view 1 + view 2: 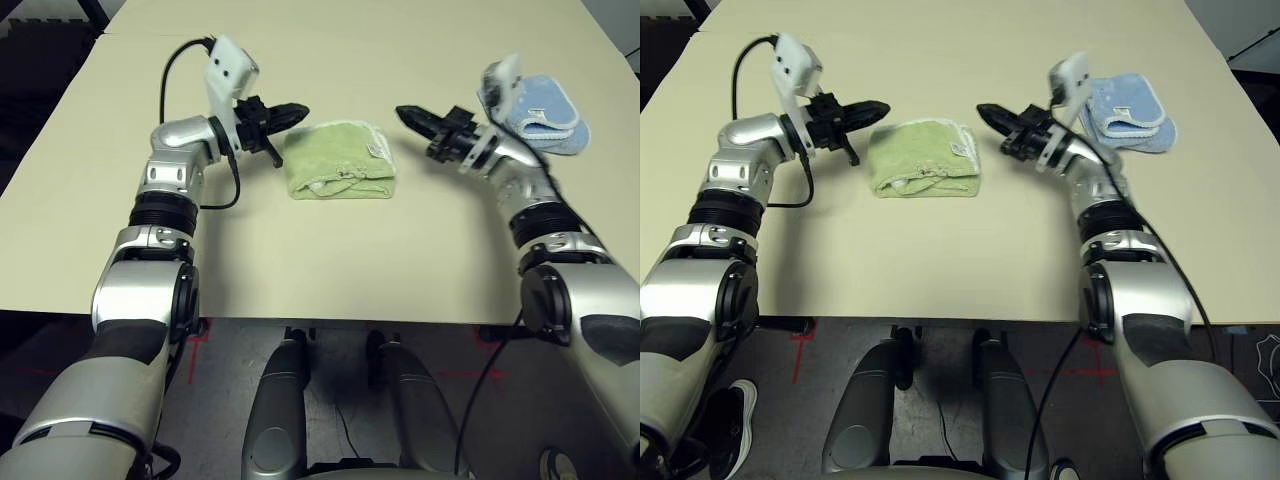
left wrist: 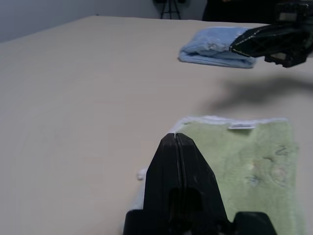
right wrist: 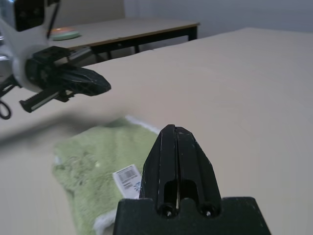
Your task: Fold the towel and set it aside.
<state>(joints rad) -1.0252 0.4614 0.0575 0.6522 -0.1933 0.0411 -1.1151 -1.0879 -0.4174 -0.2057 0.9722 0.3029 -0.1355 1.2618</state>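
Towel (image 1: 340, 162) lies folded, long axis left to right, between two clenched, empty grippers (image 1: 290, 117) (image 1: 412, 117).

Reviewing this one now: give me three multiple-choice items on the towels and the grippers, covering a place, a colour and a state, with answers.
1. Where is the blue towel?
A) Left of the green towel
B) On the green towel
C) Beyond the right gripper

2. What colour is the towel between the grippers?
A) Light green
B) Blue
C) Red

3. How are both grippers' jaws?
A) Wide open
B) Shut
C) Clamped on cloth

1 C: the blue towel lies past the right gripper.
2 A: the green towel shows light green terry.
3 B: the jaws of the left gripper and right gripper meet, empty.
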